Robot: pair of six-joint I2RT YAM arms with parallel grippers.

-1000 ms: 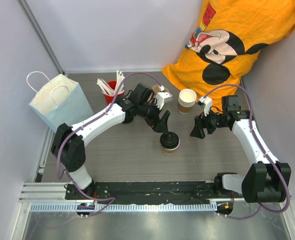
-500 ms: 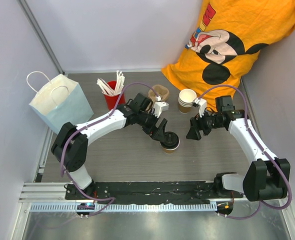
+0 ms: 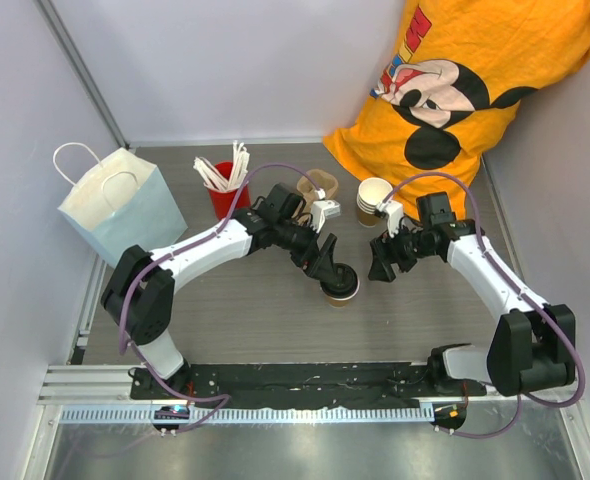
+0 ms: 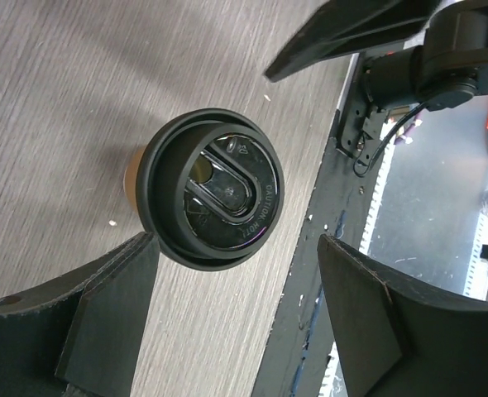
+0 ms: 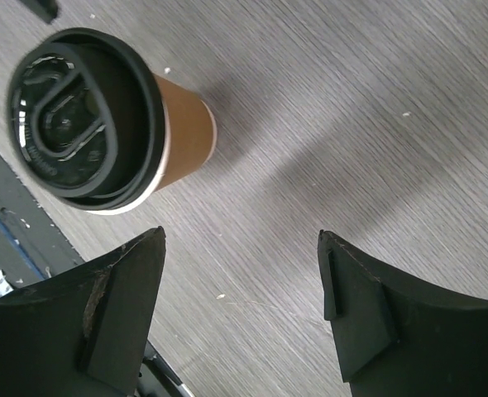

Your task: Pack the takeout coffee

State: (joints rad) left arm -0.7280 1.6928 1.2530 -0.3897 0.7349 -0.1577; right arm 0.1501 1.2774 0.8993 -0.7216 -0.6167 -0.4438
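At the frame's centre on the bench (image 3: 225, 310), the takeout coffee (image 3: 339, 286) stands upright beneath the wide-open, empty left gripper (image 3: 326, 262), which should straddle the cup below its lid (image 4: 211, 188) and squeeze gently.

**Faint words on the lid, half-hidden letters on the shirt**

The black lid (image 4: 215, 194) of the takeout coffee (image 4: 133, 171) carries raised lettering along its outer ring, on the side towards the near edge of the table. In the left wrist view it seems to read "CAUTION HOT", black on black and faint. A small triangular mark is moulded beside the lid's centre bar, and its inside is too small to read. In the right wrist view the lid's lettering cannot be made out.

At the far right, the orange shirt (image 3: 535, 80) bears a cartoon mouse print. Large red block letters sit above the print, but folds hide most of them and no word can be read.
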